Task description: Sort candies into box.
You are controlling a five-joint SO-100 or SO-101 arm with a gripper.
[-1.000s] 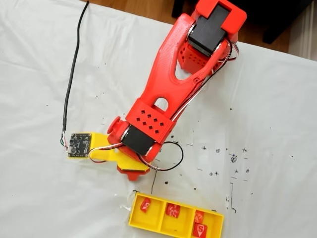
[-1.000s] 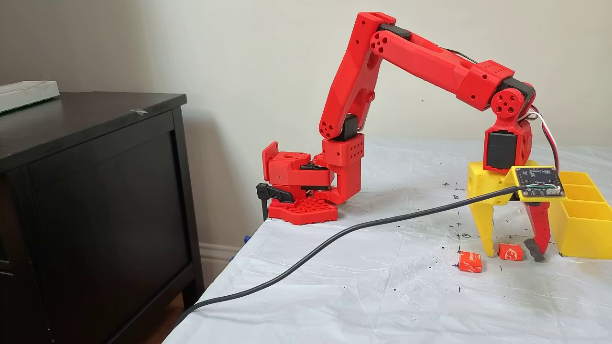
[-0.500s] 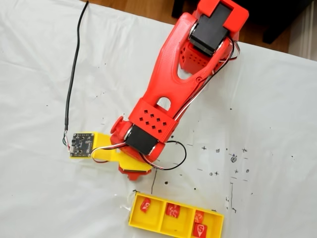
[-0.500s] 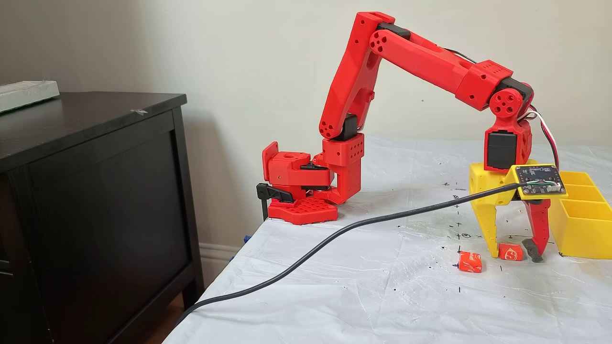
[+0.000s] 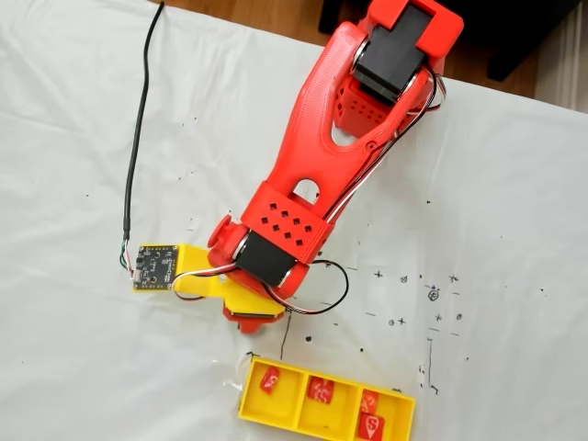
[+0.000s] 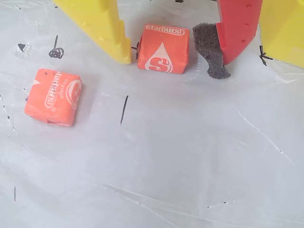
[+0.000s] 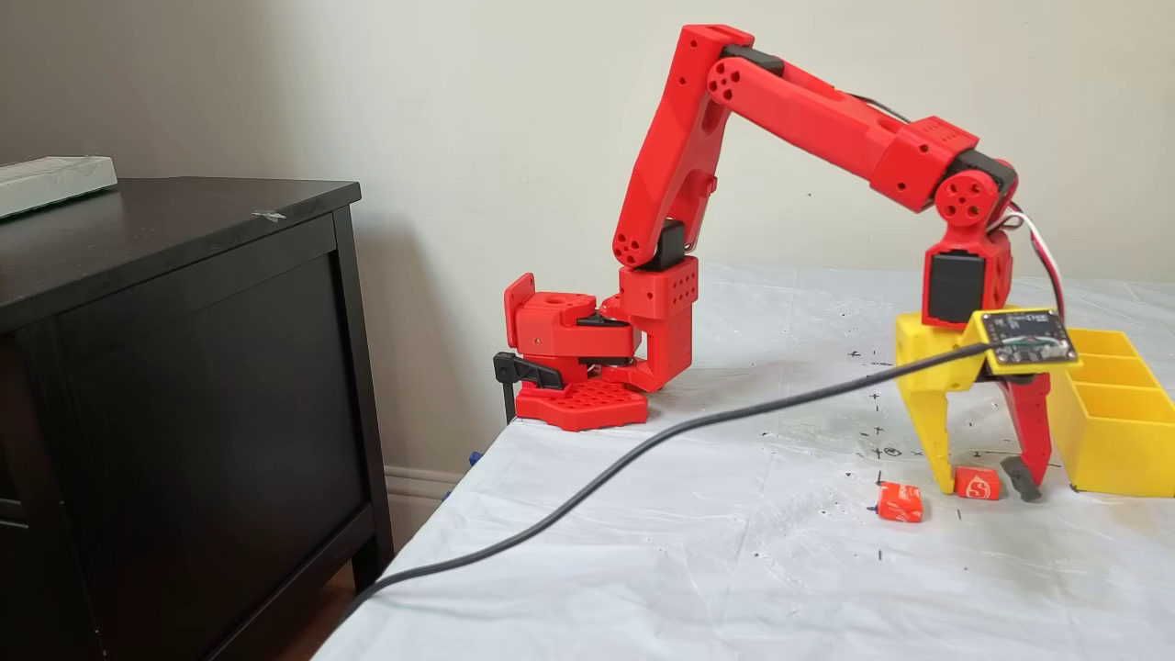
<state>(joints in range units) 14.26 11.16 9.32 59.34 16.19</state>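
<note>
**Between the fingers, on the white sheet**

Between the gripper [image 6: 175,59] fingers lay one candy [image 6: 163,48], flat on the table, wrapper logo up. Stood close beside the yellow finger [image 6: 102,28]; separated by a narrow gap from the dark foam pad [image 6: 211,50] on the red finger [image 6: 236,28]. Jaws spread around the piece, not yet pinching it. Seen likewise from the side in a fixed view, candy [image 7: 977,483] low between the two fingertips of the gripper [image 7: 987,482].

Lay apart on the sheet a second candy [image 6: 53,96], outside the yellow finger; also visible in a fixed view [image 7: 899,501].

Stood just beyond the red finger the yellow box [image 7: 1111,431]. From above, box [image 5: 253,404] held four candies: one [image 5: 269,379] in the left compartment, one [image 5: 321,390] in the middle, two [image 5: 369,415] in the right.

Covered the table a crinkled white sheet [image 7: 734,569] dotted with small black pen marks. Trailed across it a black cable [image 7: 587,482] to the small circuit board [image 7: 1021,335] on the gripper. Clamped at the table's far edge the red arm's base [image 7: 578,367]; beside the table a dark cabinet [image 7: 174,386] against a pale wall [image 7: 459,92].

Against the frames a second before: jaws narrower around the candy, wrist shifted slightly; both loose candies unmoved.
</note>
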